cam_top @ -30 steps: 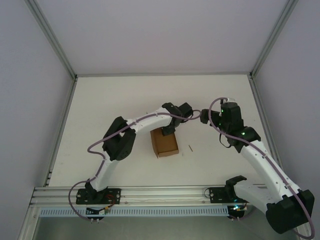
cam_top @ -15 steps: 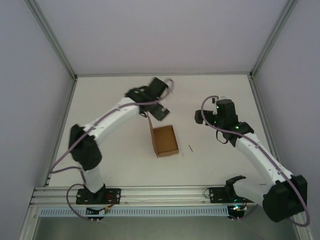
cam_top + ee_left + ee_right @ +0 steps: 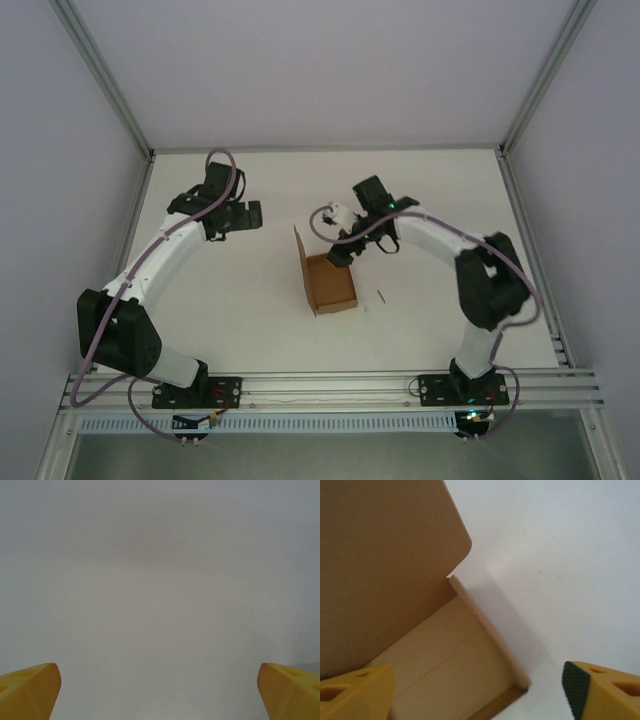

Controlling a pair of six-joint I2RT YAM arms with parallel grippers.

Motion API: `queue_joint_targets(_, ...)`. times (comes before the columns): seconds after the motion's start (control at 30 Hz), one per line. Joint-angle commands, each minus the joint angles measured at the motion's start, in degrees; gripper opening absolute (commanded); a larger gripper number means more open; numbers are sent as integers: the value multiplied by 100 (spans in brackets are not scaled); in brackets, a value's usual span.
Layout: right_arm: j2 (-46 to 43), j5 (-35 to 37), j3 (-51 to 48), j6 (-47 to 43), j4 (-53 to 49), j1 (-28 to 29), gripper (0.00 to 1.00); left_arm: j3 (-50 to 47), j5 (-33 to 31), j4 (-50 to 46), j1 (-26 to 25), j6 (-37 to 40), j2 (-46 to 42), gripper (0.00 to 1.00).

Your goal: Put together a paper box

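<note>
The paper box (image 3: pixel 332 284) is a small brown cardboard tray lying open at mid-table, its lid flap (image 3: pixel 298 256) standing up along its left side. My right gripper (image 3: pixel 341 251) hovers over the box's far end, open. In the right wrist view the box's inside (image 3: pixel 445 665) and a corner wall (image 3: pixel 492 635) lie between my right gripper's (image 3: pixel 475 695) spread yellow fingers (image 3: pixel 600 692), with the lid (image 3: pixel 385 555) rising at the left. My left gripper (image 3: pixel 246 215) is off to the far left, apart from the box, and my left gripper (image 3: pixel 160 695) is open over bare table.
A small dark sliver (image 3: pixel 382 295) lies on the white table (image 3: pixel 430 330) just right of the box. Aluminium rails border the table at the near edge (image 3: pixel 330 382), and grey walls enclose the other sides.
My left gripper opened, left the box and swung back to the far left. My right arm moved left over the box's far end. The lid now stands upright.
</note>
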Motion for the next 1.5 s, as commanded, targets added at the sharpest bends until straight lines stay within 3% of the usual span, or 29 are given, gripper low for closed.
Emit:
queue_joint_targets(0.0, 518, -481, 753, -883, -1037, 20, 79, -153, 347, 184, 60, -334, -242, 100)
queue_joint_targets(0.37, 1408, -134, 1349, -792, -1166, 188, 70, -145, 474, 170, 76, -303, -79, 100)
queue_joint_targets(0.6, 1487, 592, 1157, 52, -463, 295, 23, -148, 257, 34, 78, -323, -202, 100)
queue_joint_targets(0.83, 899, 1861, 280, 1950, 654, 381, 5, -117, 188, 36, 75, -358, -317, 100)
queue_joint_targets(0.93, 740, 3060, 133, 3462, 542, 561, 5, -95, 48, 32, 76, -422, -385, 100)
queue_joint_targets(1.07, 715, 4643, 188, 5849, -657, 886, 5, -68, -152, -16, 79, -551, -450, 100)
queue_joint_targets(1.17, 800, 4939, 228, 7330, -1427, 1144, 5, -69, -148, -12, 74, -564, -484, 100)
queue_joint_targets(1.3, 882, 5189, 429, 8107, -1942, 1448, 7, -93, 107, 98, 74, -420, -479, 100)
queue_joint_targets(1.33, 860, 5319, 476, 8219, -2058, 1492, 14, -103, 220, 132, 75, -341, -491, 100)
queue_joint_targets(1.47, 643, 5395, 453, 8164, -1919, 1518, 28, -373, 843, 685, 76, 170, -551, 100)
